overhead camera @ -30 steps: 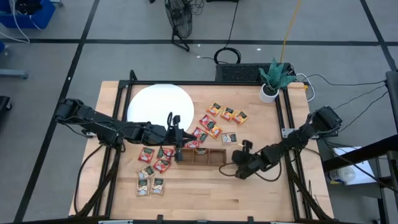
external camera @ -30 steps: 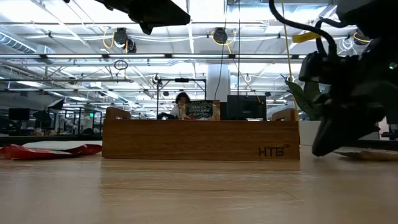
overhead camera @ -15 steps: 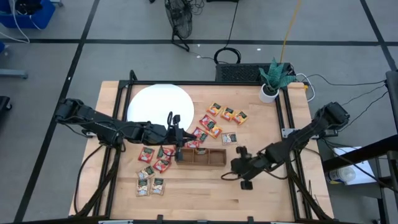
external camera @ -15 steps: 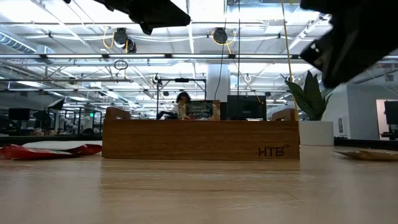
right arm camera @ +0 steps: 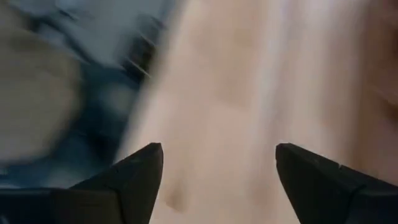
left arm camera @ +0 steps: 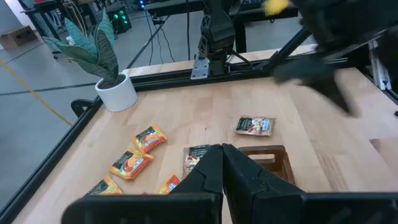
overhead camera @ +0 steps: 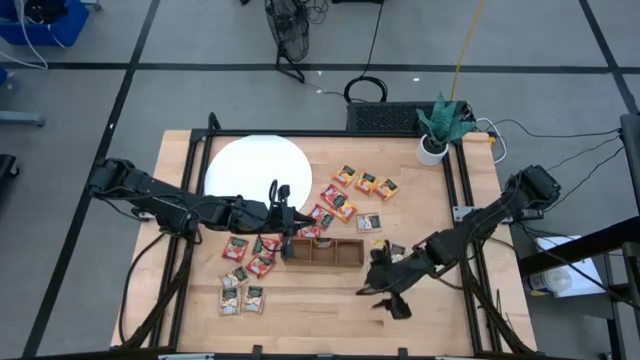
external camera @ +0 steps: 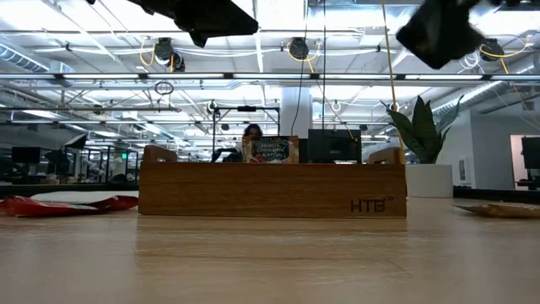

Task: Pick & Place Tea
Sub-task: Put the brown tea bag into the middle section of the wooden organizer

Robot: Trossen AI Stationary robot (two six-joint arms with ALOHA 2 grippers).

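Tea sorting barely begun: one sachet stands in the tray, the rest lie loose

Most tea sachets [overhead camera: 352, 192] lie on the counter [overhead camera: 320, 300] beside the wooden tray [overhead camera: 323, 250]; one sachet [external camera: 268, 149] stands in it. The right pincer [overhead camera: 388, 291], fingers spread wide and empty, hovers off the tray's end; the left pincer [left arm camera: 221, 163], pinched shut, holds nothing visible. The right wrist view is a blur, and the tray's other compartments cannot be read.
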